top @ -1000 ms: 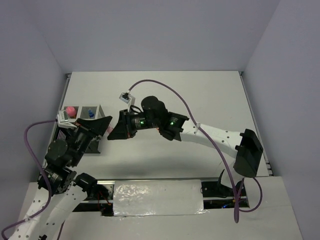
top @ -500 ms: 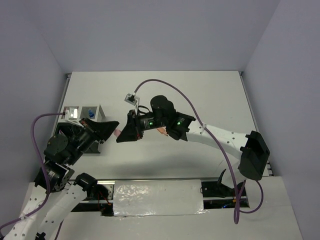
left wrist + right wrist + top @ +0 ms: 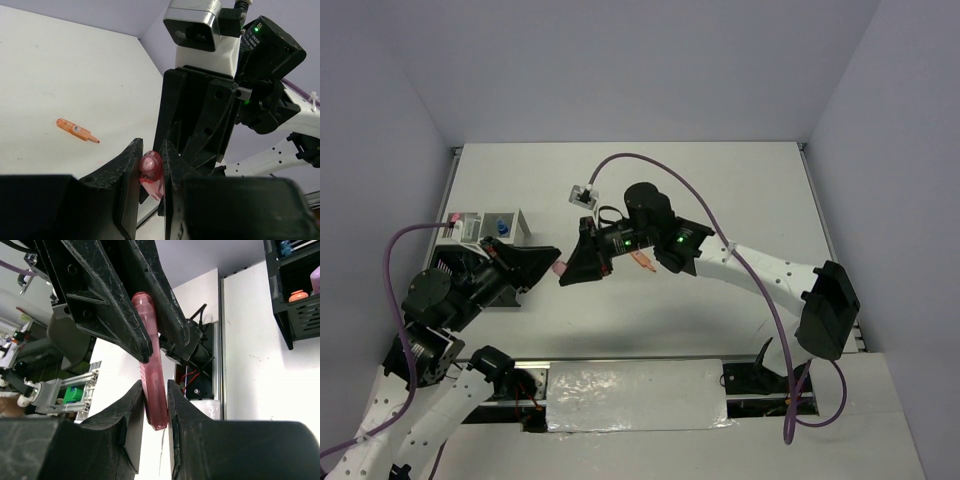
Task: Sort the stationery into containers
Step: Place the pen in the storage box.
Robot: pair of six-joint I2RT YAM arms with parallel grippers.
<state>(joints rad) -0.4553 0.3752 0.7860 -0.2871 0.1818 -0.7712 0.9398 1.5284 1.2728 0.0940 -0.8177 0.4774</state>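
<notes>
1. The left gripper [image 3: 150, 159] was clamped on a pink pen [image 3: 150, 352], one finger pressed on each side of its rounded end.
2. The right gripper [image 3: 154, 395] was still around the same pen, farther along the barrel, with its fingers just starting to open.
3. The two grippers met tip to tip in the air, so the pen bridged them.
4. The pen was held off the table [image 3: 740, 190], just right of the organizer [image 3: 519, 222], and sat in no compartment.
5. An orange pen [image 3: 76, 129] lay flat on the table under the right arm's wrist, well apart from the organizer.
6. The organizer stood near the table's left edge, partly hidden by the left arm.
7. A bottle [image 3: 501, 228] with a blue cap stood in one white compartment.
8. In the right wrist view, an orange item [image 3: 298, 295] and a purple item [image 3: 315, 280] sat in the black compartments.
</notes>
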